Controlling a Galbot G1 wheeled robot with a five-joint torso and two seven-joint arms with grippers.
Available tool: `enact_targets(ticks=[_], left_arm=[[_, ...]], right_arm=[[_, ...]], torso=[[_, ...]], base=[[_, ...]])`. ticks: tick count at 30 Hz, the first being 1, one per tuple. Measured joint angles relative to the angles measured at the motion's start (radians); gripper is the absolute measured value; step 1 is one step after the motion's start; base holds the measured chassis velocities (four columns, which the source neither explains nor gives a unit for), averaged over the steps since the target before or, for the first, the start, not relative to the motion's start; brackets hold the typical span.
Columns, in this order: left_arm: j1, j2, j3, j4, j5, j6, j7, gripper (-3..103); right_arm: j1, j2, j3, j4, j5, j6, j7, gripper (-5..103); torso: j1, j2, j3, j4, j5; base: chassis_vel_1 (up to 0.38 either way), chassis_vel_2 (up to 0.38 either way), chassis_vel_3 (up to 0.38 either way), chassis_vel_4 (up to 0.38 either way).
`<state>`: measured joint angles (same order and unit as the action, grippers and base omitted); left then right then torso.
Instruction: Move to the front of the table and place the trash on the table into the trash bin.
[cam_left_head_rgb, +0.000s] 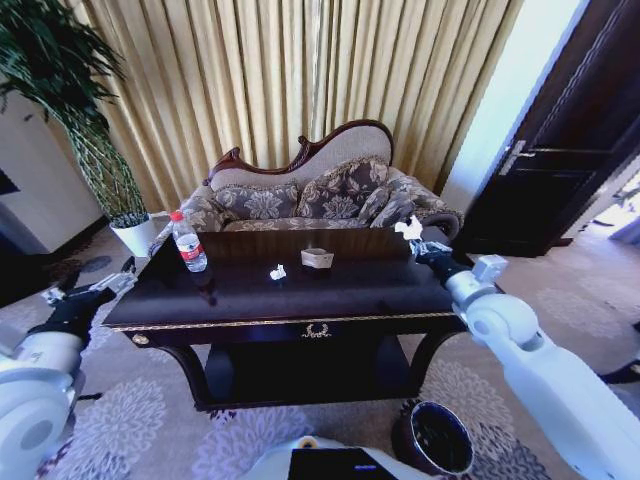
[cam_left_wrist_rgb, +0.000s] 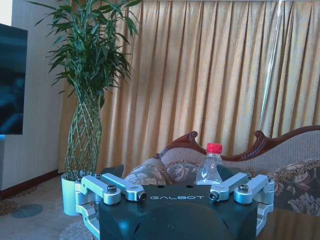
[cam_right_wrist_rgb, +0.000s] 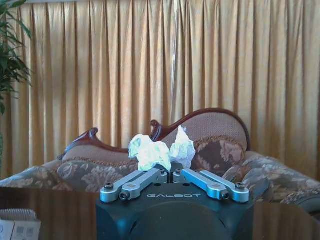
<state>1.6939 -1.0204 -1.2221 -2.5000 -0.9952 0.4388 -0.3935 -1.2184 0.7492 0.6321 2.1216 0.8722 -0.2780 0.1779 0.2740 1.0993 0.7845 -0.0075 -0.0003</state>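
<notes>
Right gripper (cam_left_head_rgb: 418, 243): raised above the right rear corner of the table, fingers pinched together on a crumpled paper scrap (cam_left_head_rgb: 407, 229); in the right wrist view the white scrap (cam_right_wrist_rgb: 160, 150) sticks up from between the closed tips (cam_right_wrist_rgb: 166, 172).
Left gripper (cam_left_head_rgb: 120, 284): hangs just off the table's left end, apart from everything, fingers spread wide with nothing between them (cam_left_wrist_rgb: 172, 192).
Table (cam_left_head_rgb: 250, 300): dark glossy wood with a gold ornament on the front rail, straight ahead of the robot.
Water bottle (cam_left_head_rgb: 188, 242): clear with red cap and label, upright near the left rear corner of the tabletop; the left wrist view shows it (cam_left_wrist_rgb: 211, 165) beyond the open fingers.
Second paper scrap (cam_left_head_rgb: 278, 271): lies near the middle of the tabletop, just beside a small beige box (cam_left_head_rgb: 317, 258).
Trash bin (cam_left_head_rgb: 437, 438): dark round bucket on the carpet below the table's front right corner, under the right arm.
Backdrop: a patterned sofa (cam_left_head_rgb: 320, 195) and gold curtains (cam_left_head_rgb: 300, 80) behind the table, a potted plant (cam_left_head_rgb: 100, 150) at left.
</notes>
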Motion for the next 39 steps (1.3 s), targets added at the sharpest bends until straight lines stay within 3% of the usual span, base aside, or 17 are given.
enact_targets(ticks=[8, 39], left_arm=[[-0.006, 0.009, 0.007, 0.000, 0.000, 0.000, 0.001, 100], [-0.015, 0.012, 0.032, 0.000, 0.000, 0.000, 0.002, 100]], right_arm=[[-0.011, -0.001, 0.024, 0.019, 0.001, -0.004, 0.033, 0], [0.001, -0.004, 0.004, 0.013, 0.009, -0.028, 0.028, 0]], torso=[[0.000, 0.000, 0.000, 0.0002, 0.0000], [0.000, 0.000, 0.000, 0.0001, 0.0000]], base=[[0.000, 0.000, 0.000, 0.000], [0.053, -0.056, -0.053, 0.054]])
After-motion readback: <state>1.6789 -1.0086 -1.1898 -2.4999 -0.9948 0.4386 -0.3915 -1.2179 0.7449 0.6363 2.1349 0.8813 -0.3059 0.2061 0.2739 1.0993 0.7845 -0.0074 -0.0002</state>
